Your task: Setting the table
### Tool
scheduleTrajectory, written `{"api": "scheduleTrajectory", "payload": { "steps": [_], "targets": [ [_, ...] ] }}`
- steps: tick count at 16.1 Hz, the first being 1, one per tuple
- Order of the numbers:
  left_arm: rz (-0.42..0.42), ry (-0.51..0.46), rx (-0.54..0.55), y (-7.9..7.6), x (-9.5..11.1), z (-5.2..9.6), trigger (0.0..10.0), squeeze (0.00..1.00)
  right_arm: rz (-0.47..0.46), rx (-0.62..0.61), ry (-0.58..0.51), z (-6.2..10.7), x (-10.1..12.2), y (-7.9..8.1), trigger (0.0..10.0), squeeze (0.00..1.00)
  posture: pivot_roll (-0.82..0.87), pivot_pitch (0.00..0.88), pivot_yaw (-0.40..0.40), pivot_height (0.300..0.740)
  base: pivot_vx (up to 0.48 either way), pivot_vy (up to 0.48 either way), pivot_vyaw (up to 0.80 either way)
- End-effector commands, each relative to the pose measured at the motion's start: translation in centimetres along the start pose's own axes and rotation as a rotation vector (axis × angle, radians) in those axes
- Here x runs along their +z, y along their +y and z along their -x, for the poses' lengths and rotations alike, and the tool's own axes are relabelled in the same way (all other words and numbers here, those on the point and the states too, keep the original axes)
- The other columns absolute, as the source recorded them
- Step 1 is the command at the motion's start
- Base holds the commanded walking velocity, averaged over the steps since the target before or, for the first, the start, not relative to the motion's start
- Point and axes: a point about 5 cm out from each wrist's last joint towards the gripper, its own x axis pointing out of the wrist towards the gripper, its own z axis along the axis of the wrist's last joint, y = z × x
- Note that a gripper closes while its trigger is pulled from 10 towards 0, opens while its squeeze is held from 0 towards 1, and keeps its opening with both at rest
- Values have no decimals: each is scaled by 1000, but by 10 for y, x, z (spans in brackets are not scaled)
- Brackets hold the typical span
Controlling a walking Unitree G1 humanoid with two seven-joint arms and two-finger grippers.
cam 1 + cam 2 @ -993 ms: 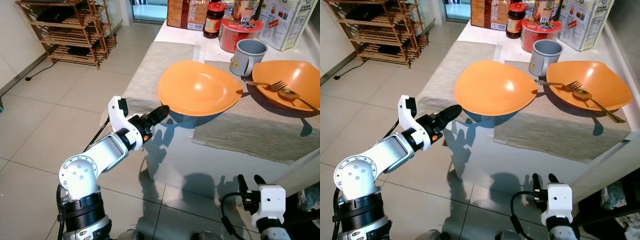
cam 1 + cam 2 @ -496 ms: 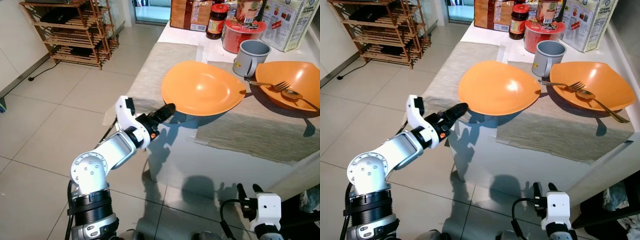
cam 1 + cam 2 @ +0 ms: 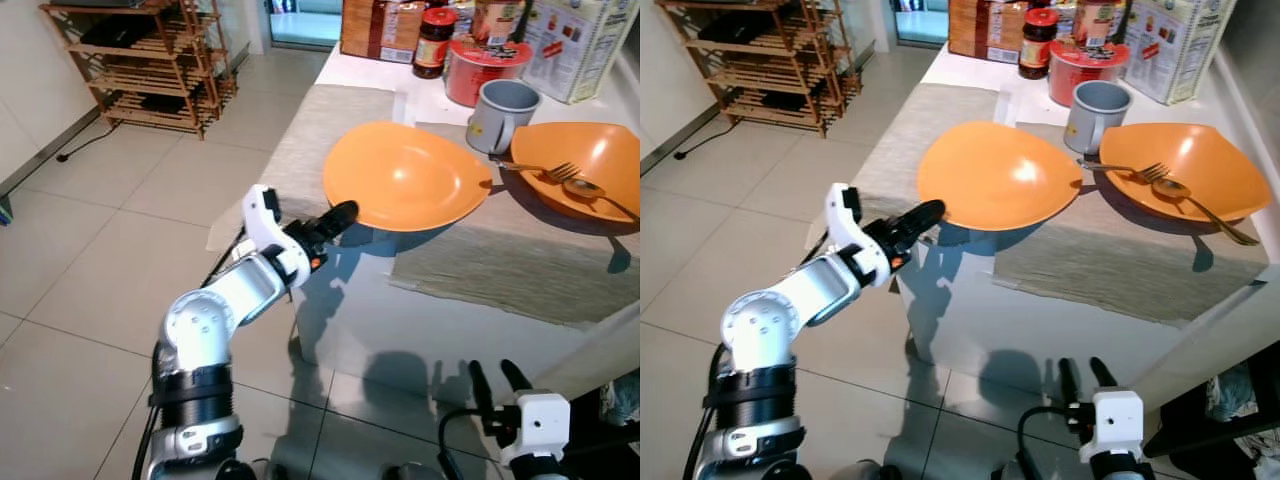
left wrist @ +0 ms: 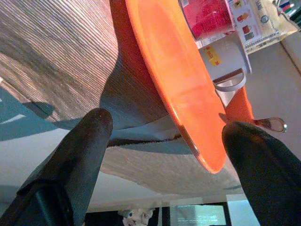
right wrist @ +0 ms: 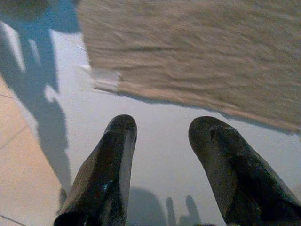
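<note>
An orange plate (image 3: 405,178) lies on the white table, half on a grey runner (image 3: 320,130) and half on a grey placemat (image 3: 500,260). My left gripper (image 3: 340,213) reaches in at the plate's near left rim. In the left wrist view the plate (image 4: 174,80) runs between the two black fingers (image 4: 89,141), which stand wide apart, so the gripper (image 4: 168,123) is open. A second orange plate (image 3: 575,160) at the right holds a fork and a spoon (image 3: 580,188). A grey mug (image 3: 500,112) stands between the plates. My right gripper (image 3: 492,378) hangs open, low before the table front.
Jars, a red tub (image 3: 483,68) and cartons (image 3: 585,45) crowd the table's far end. A wooden rack (image 3: 140,60) stands on the tiled floor at the far left. In the right wrist view the placemat's edge (image 5: 197,52) hangs over the table's white front (image 5: 155,155).
My left arm has pushed forward, bringing its gripper closer under the plate's left rim. The head camera has shifted slightly. The plates and mug have stayed put.
</note>
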Motion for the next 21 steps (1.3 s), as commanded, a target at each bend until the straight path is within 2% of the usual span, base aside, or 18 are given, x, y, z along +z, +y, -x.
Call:
{"api": "scheduleTrajectory", "payload": {
  "steps": [1, 5, 9, 13, 16, 21],
  "targets": [
    [-14, 7, -12, -4, -1, -5, 10000, 0, -8, 22, -9, 4, 3, -1, 10000, 0, -156, 79, 70, 740, 0, 0, 0],
    [20, 19, -36, -8, -8, -15, 10000, 0, -1, 109, -13, 9, 10, 2, 10000, 0, -169, 78, 69, 740, 0, 0, 0],
    [30, 26, -48, -11, -12, -25, 10000, 0, -13, 198, -45, 4, 21, 16, 10000, 0, -167, 79, 69, 740, 0, 0, 0],
    [21, 20, -64, -15, -11, -35, 10000, 0, -7, 212, -36, 3, 21, 21, 10000, 0, -170, 84, 66, 740, 0, 0, 0],
    [21, 6, -92, -22, -10, -39, 10000, 0, -10, 205, -34, 3, 26, 15, 10000, 0, -175, 89, 67, 740, 0, 0, 0],
    [16, -9, -109, -26, -8, -45, 10000, 0, -15, 203, -33, 3, 30, 15, 10000, 0, -176, 92, 67, 740, 0, 0, 0]
  ]
}}
